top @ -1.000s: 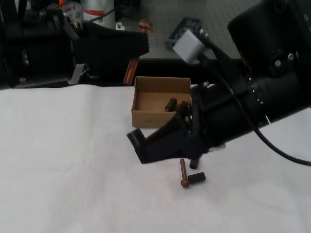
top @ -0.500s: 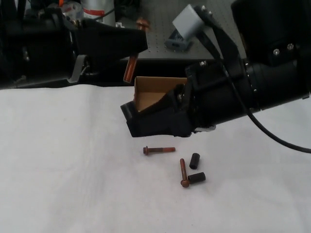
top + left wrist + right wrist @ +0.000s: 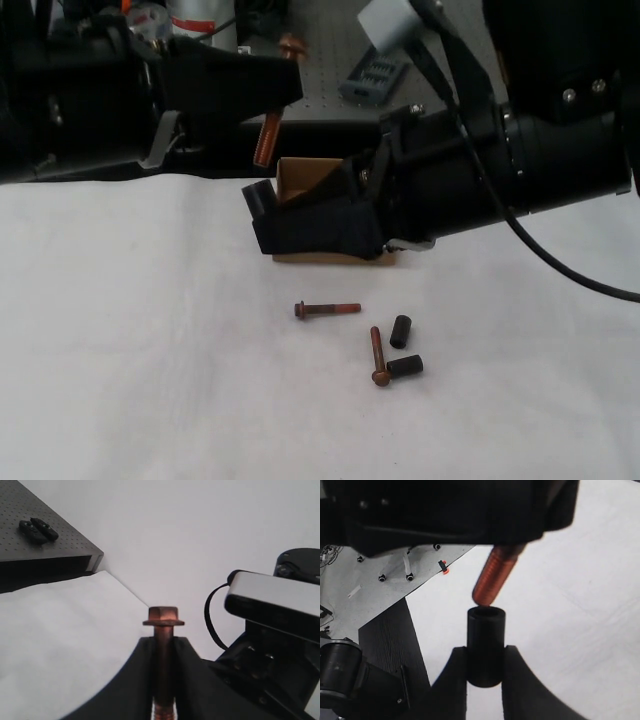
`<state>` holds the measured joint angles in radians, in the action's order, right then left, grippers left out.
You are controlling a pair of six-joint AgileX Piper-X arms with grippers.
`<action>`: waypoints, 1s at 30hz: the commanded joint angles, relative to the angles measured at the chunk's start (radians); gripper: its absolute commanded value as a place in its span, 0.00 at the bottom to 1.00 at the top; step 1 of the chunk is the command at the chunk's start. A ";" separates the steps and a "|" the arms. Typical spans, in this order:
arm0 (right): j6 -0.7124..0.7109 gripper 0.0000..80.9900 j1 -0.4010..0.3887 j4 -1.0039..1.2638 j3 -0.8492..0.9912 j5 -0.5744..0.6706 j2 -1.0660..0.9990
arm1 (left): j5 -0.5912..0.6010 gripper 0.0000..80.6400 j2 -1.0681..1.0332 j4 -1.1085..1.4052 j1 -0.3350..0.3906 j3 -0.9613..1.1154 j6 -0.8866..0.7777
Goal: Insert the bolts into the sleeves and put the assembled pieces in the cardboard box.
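Note:
My left gripper (image 3: 163, 647) is shut on a copper bolt (image 3: 163, 625), head up between its fingers. In the high view that bolt (image 3: 265, 140) hangs thread-down from the left gripper (image 3: 272, 108) behind the cardboard box (image 3: 300, 178). My right gripper (image 3: 485, 657) is shut on a black sleeve (image 3: 486, 640), open end up. The bolt's threaded tip (image 3: 496, 577) sits just above the sleeve's mouth, slightly off to one side. The right gripper (image 3: 262, 203) hovers in front of the box. On the white cloth lie two bolts (image 3: 328, 309) (image 3: 377, 355) and two sleeves (image 3: 400, 331) (image 3: 405, 367).
The right arm (image 3: 500, 170) covers most of the box. A grey perforated bench (image 3: 330, 40) with clutter lies behind the cloth. The white cloth (image 3: 130, 350) spreads wide to the left and front.
The right arm has moved back and left towards the held bolt, uncovering a bolt on the cloth and hiding the box. The left arm stayed put.

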<state>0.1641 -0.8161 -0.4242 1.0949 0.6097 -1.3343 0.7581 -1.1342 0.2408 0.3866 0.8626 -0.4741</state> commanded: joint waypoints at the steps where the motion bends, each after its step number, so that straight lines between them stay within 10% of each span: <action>1: 0.002 0.04 0.004 0.013 0.005 -0.005 0.022 | -0.017 0.01 0.015 0.022 -0.003 0.001 -0.004; 30: 0.023 0.04 0.020 0.035 0.005 -0.039 0.031 | -0.015 0.01 0.015 -0.031 -0.003 0.001 0.004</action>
<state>0.1801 -0.8072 -0.4065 1.0949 0.5780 -1.3268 0.7382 -1.1342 0.1971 0.3866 0.8626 -0.4720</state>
